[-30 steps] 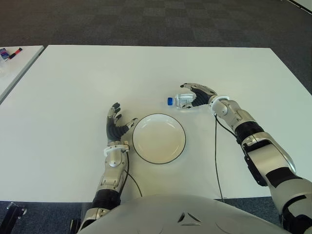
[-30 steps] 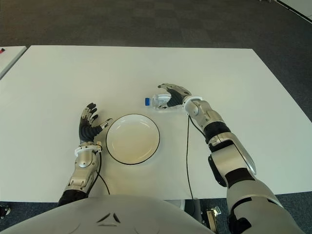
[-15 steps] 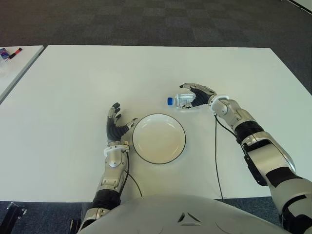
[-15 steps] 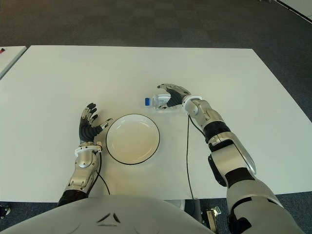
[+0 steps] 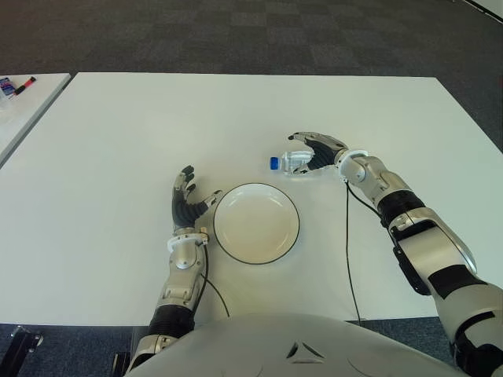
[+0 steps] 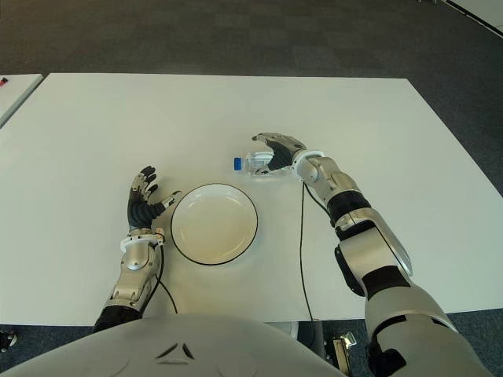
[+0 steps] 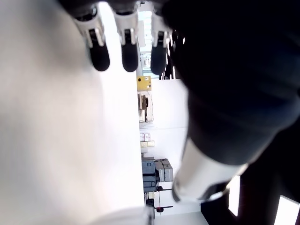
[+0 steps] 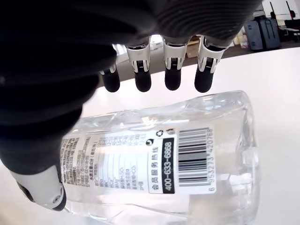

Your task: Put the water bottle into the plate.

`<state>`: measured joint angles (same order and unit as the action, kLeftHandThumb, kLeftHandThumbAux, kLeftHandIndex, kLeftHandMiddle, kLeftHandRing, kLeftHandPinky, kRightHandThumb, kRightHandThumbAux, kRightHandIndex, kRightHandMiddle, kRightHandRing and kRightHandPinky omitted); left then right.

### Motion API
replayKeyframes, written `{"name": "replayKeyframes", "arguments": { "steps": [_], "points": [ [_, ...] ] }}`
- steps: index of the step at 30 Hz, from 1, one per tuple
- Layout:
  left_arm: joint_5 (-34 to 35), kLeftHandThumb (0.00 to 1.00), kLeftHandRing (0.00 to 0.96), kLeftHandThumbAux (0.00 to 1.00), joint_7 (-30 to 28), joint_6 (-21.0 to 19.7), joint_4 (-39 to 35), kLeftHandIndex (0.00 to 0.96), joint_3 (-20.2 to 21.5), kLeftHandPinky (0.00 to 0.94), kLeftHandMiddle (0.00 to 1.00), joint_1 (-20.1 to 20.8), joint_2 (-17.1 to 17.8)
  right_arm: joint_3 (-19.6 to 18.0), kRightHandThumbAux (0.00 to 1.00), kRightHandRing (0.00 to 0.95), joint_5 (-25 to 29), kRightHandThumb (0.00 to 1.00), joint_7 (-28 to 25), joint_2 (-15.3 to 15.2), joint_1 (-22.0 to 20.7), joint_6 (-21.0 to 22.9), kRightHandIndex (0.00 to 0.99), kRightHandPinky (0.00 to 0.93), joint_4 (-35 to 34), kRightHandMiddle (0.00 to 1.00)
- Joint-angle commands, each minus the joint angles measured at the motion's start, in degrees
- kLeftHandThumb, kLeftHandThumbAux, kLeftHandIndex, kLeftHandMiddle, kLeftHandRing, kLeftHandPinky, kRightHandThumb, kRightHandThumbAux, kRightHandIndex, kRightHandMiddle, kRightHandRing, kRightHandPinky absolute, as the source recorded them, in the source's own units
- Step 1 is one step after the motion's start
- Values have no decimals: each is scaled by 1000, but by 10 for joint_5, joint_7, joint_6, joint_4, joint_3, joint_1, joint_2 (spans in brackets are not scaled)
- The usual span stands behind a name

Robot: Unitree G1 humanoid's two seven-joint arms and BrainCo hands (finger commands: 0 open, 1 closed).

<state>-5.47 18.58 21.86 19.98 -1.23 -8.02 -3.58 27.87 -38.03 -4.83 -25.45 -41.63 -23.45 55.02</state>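
A clear water bottle (image 5: 295,162) with a blue cap lies on its side on the white table (image 5: 118,133), just beyond the plate's far right rim. My right hand (image 5: 317,151) arches over the bottle's body, its fingers (image 8: 143,77) spread above the labelled bottle (image 8: 159,159) and the thumb low beside it, not closed on it. The white plate (image 5: 256,223) with a dark rim sits near the table's front, with nothing in it. My left hand (image 5: 189,202) shows just left of the plate, its fingers (image 7: 110,51) extended and holding nothing.
A thin black cable (image 5: 348,236) runs along my right forearm over the table. Another white table (image 5: 23,106) stands at the far left with small items (image 5: 16,85) on it. Dark carpet lies beyond the table's far edge.
My right wrist has hardly moved, with the fingers still spread. The bottle, plate and left hand have not moved.
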Motion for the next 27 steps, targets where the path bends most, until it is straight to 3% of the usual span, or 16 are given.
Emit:
{"name": "replayKeyframes", "arguments": {
  "steps": [1,27],
  "points": [
    [3,0,141,974,1,-13,13,163,-2,165,158,-2,-26,8,695,0,-5,125,-5,7,-12,-3,0,17,17,0],
    [5,0,140,986,-2,-13,7,152,-5,164,156,-7,-24,27,703,0,-5,179,-10,18,-10,-2,0,36,42,0]
  ]
}}
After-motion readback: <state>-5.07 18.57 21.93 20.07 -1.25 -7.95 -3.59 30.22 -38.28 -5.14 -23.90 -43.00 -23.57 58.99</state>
